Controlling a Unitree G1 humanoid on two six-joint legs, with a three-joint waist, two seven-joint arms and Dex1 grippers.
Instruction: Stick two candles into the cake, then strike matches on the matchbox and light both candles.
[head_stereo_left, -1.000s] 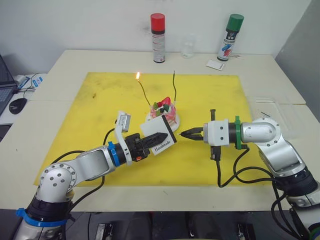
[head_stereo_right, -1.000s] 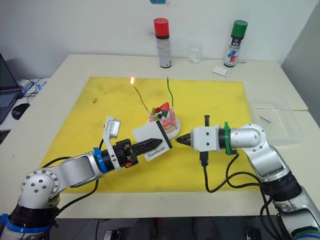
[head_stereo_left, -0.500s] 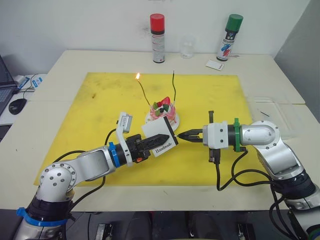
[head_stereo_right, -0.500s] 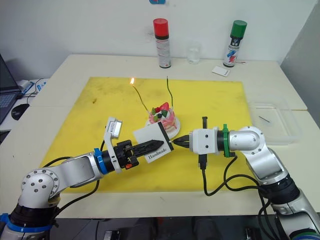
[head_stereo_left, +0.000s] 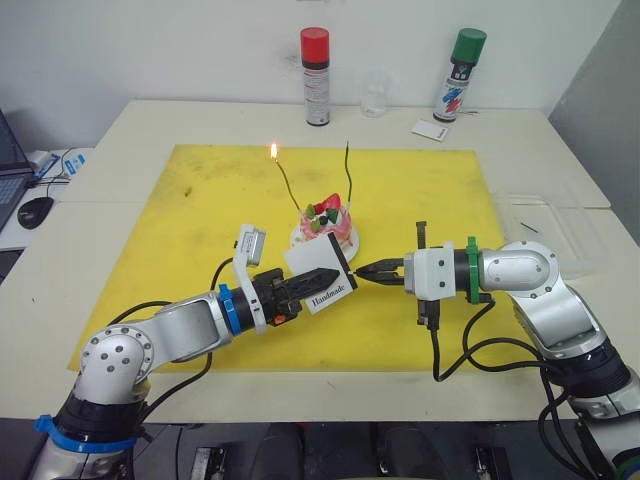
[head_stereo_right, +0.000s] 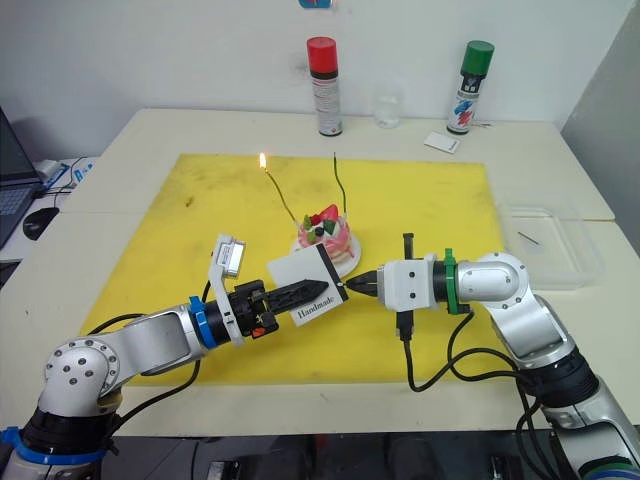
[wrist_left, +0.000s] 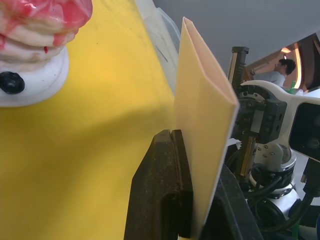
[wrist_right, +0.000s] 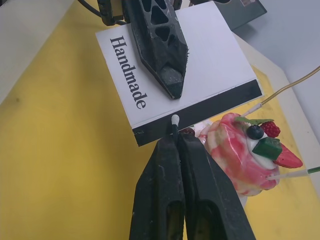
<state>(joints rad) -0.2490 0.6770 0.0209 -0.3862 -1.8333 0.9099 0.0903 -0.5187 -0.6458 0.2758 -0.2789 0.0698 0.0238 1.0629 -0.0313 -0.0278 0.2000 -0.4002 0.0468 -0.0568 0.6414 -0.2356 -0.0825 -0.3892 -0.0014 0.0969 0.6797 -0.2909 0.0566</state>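
Step in hand, by my read: striking the second match.

Nearest the robot, left gripper is clamped on the matchbox, holding it up off the yellow mat with the "Handmade" face up toward the fixed camera and the dark striking strip along the edge facing the right gripper. Left wrist view confirms both fingers pinched on the box edge-on.

Right gripper is closed on a match; the pale head pokes out past the fingertips and sits right on the dark strip, touching or as good as.

Just behind the box: the cake on its white plate, mid-mat. Both candles are already stuck in. The left candle leans out to the left and carries a flame at the tip. The right candle stands nearly upright, unlit.

Further back, off the mat: red-capped spray can, a clear glass, green-capped spray can, small white card. Clear tray off to the right.

Next move needs a quick drag of the head along the strip with some pressure while the left arm holds the box rigid. Then carry the flame up to the right candle's tip without knocking the cake or brushing the lit one.
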